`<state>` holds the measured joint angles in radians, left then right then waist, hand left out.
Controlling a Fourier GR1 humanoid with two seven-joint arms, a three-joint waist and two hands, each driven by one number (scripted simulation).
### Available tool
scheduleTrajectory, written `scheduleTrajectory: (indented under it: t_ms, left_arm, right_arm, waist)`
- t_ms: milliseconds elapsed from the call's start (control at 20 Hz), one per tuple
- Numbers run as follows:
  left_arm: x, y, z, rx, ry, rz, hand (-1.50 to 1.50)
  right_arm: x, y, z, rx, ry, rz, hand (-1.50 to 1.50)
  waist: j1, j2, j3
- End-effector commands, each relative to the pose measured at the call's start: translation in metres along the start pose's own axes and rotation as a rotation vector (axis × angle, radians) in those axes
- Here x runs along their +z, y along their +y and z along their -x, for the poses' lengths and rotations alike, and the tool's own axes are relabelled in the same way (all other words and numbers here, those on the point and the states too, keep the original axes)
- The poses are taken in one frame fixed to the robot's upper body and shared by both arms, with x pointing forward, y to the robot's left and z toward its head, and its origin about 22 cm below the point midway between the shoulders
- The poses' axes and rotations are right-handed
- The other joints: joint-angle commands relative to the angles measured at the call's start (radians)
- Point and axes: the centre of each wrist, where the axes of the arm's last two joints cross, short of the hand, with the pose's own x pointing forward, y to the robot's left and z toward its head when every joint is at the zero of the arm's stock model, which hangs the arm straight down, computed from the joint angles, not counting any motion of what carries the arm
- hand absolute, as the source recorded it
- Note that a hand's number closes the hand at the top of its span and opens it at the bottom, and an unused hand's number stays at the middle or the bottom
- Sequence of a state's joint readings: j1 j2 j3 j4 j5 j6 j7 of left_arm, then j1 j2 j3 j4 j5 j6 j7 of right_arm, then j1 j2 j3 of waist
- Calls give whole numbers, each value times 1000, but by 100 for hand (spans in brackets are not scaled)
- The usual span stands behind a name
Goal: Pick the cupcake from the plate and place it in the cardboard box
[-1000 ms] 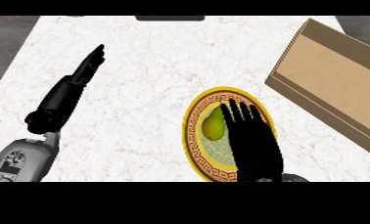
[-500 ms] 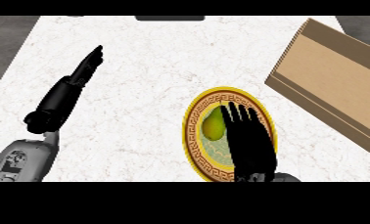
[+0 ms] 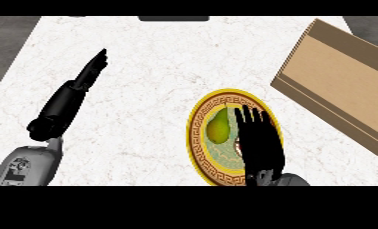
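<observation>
While the right robot hand (image 3: pixel 260 145) hovers flat over the plate (image 3: pixel 198 138) with its fingers straight and spread, gripping nothing, a green, pear-shaped item (image 3: pixel 218 125) lies on the plate just left of those fingers. Something reddish, possibly the cupcake, peeks out beside the palm, mostly hidden. At the right edge of the white tabletop (image 3: pixel 170 63) sits the cardboard box (image 3: pixel 336 80), apart from the plate. Resting at the left, the left robot hand (image 3: pixel 90 69) is open, fingers straight.

White marbled counter (image 3: pixel 162 68): patterned plate (image 3: pixel 198 138) near front, cardboard box (image 3: pixel 336 78) at right.
</observation>
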<state>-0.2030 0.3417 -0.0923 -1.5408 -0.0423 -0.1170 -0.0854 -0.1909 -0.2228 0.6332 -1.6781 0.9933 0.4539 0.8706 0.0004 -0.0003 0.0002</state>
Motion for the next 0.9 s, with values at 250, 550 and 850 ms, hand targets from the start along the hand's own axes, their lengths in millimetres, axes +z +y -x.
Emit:
scheduleTrajectory:
  t_ms: [250,550,850]
  left_arm:
    - [13,3,-1,16,8,6,0]
    - [5,20,-18,0,8,-5,0]
    - [1,12,8,8,0,2,0]
  right_arm:
    - [-7,25,19,38,-87,0,150]
    - [-15,21,2,80,-149,143,150]
    - [-28,20,10,38,-337,202,150]
  waist:
    - [3,-1,0]
    - [4,-1,0]
    - [3,3,0]
